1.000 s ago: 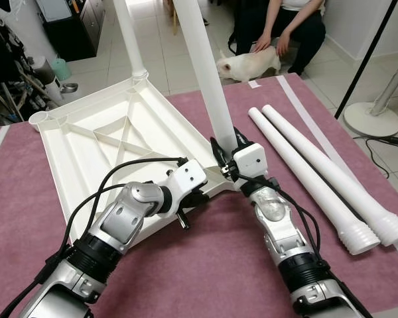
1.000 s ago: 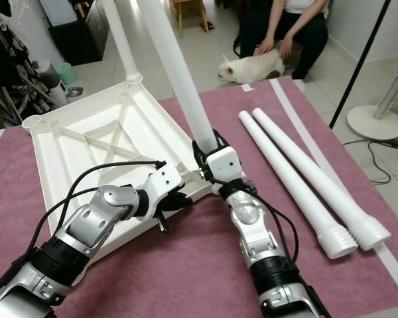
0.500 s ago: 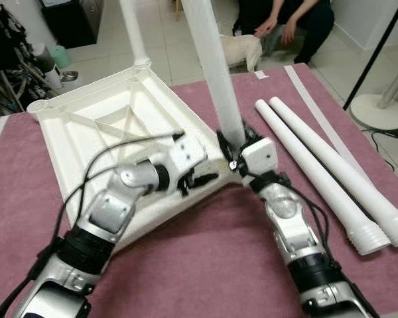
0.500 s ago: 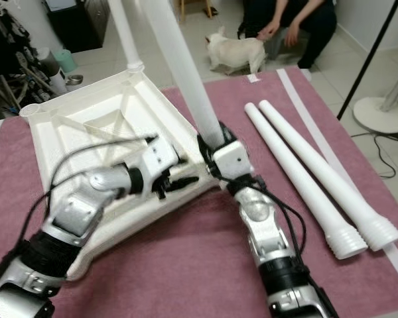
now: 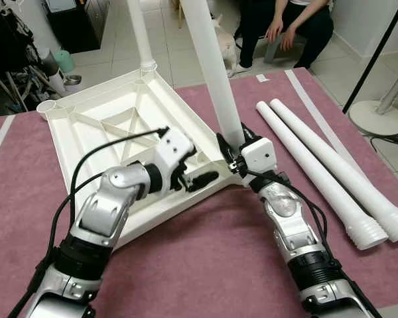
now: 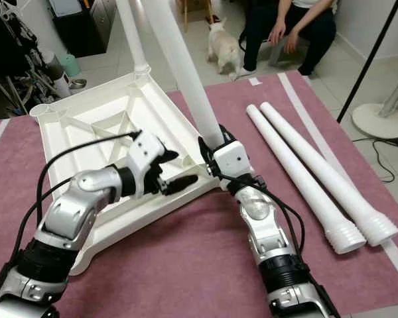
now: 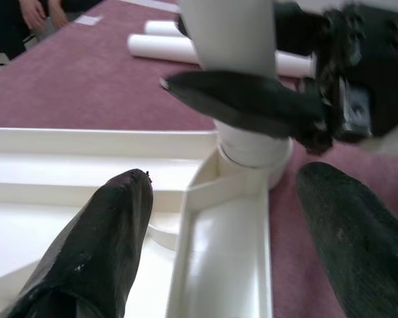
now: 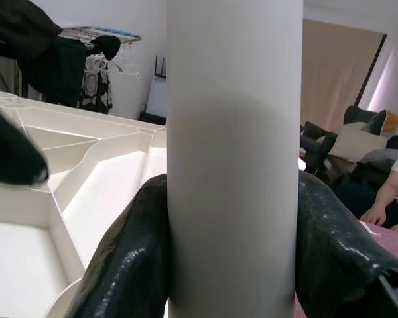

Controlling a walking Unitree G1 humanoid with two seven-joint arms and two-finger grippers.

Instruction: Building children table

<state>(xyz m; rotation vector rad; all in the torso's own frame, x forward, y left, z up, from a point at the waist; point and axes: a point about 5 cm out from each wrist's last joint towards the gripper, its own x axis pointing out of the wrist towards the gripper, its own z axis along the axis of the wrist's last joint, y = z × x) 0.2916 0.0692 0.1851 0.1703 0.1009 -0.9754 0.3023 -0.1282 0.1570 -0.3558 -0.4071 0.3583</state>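
R gripper is clenched on the standing table leg, a smooth white plastic tube, both black fingers pressed to its sides just above its foot. That foot sits in the corner socket of the upturned tabletop, a white moulded tray w/ raised ribs crossing diagonally, lying on a mauve felt-like mat. L gripper is spread wide, holding nothing, fingers over the tray's near rim beside that socket. A 2nd leg stands in the far corner. Two spare legs, round tubes w/ ridged threaded ends, lie side by side, touching, on the mat to the right. A person sits beyond the mat, small white dog near them.
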